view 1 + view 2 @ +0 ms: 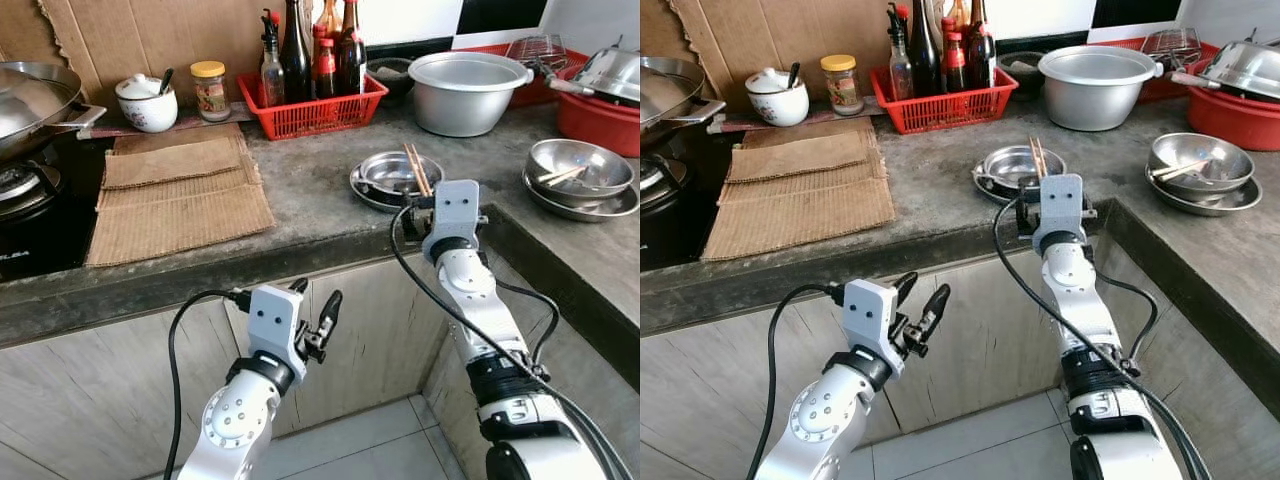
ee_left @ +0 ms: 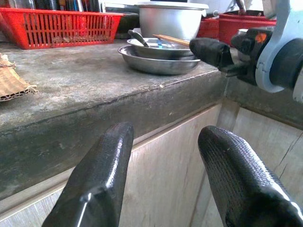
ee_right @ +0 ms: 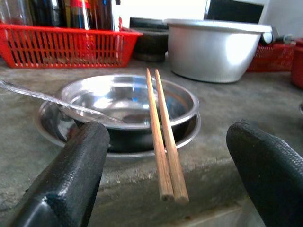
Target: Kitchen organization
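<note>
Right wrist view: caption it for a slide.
Open right gripper lined up on chopsticks resting across a steel bowl.

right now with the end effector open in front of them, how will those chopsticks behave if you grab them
The chopsticks look thin, stiff and light, likely wood. They lie loose across the steel bowl rim with tips overhanging the counter edge, so a nudge from the right end effector could roll or tip them off. Two separate sticks may also scissor apart when pinched.

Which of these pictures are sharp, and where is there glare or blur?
Left eye view: sharp, evenly lit; glare on the big silver pot. Right wrist view: wooden chopsticks crisp, the open right hand soft at close range, white wall overexposed. Left wrist view: open left hand slightly blurred, grey counter edge shadowed.
</note>
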Controlling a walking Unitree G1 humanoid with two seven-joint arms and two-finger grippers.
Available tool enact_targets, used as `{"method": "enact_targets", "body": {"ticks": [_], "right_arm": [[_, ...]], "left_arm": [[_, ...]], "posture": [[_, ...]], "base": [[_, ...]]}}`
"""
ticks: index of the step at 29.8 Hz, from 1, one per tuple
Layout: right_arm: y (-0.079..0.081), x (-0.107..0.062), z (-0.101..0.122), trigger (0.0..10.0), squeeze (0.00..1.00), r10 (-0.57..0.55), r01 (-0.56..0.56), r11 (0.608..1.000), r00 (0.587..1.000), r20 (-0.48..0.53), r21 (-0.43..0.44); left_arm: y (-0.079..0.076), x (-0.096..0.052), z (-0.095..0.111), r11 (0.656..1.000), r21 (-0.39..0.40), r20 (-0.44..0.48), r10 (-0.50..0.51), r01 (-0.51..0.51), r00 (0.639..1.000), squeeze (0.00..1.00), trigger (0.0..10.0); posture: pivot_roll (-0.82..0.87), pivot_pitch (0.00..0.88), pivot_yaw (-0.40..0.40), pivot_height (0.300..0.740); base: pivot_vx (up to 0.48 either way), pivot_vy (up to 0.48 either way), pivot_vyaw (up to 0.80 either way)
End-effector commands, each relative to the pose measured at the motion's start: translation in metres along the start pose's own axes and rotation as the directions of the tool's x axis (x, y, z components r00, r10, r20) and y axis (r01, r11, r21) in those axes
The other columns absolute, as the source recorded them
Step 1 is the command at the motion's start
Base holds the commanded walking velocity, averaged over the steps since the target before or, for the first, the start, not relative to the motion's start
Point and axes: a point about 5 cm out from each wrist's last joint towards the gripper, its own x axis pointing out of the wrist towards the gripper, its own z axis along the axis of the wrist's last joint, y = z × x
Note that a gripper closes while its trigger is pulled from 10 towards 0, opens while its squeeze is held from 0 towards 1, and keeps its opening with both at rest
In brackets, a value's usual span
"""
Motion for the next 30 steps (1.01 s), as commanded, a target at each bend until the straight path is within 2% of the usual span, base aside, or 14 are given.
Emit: {"method": "enact_targets", "body": {"ticks": [1,15,18,29,30], "right_arm": [[-0.0020,0.0037,0.0063,10.0,0.00,-0.010,0.009,1.000,1.000,0.022,0.010],[-0.0021,0.0073,-0.0022,10.0,0.00,-0.009,0.009,1.000,1.000,-0.024,0.007],[-0.0029,0.0080,-0.0016,10.0,0.00,-0.017,0.017,1.000,1.000,-0.009,-0.025],[-0.0017,0.0084,-0.0012,10.0,0.00,-0.014,0.014,1.000,1.000,-0.019,0.001],[-0.0019,0.0085,-0.0012,9.6,0.00,-0.013,0.013,1.000,1.000,-0.020,0.001]], "left_arm": [[-0.0022,-0.0014,0.0002,1.000,0.004,0.005,-0.005,0.005,1.000,0.00,10.0],[-0.0027,-0.0014,0.0008,1.000,0.001,0.008,-0.003,0.003,1.000,0.00,10.0],[-0.0024,-0.0023,-0.0006,1.000,0.023,0.029,0.006,-0.006,1.000,0.00,10.0],[-0.0042,-0.0024,0.0018,1.000,0.007,0.018,0.003,-0.003,1.000,0.00,10.0],[-0.0043,-0.0022,0.0017,1.000,0.005,0.018,0.003,-0.003,1.000,0.00,10.0]], "posture": [[0.12,0.051,-0.003,0.740],[0.12,0.053,-0.006,0.740],[0.12,0.054,-0.006,0.740],[0.12,0.051,-0.004,0.740],[0.12,0.052,-0.007,0.740]], "base": [[0.000,0.000,0.00],[0.000,0.000,0.00],[0.000,0.000,0.00],[0.000,0.000,0.00],[0.000,0.000,0.00]]}}
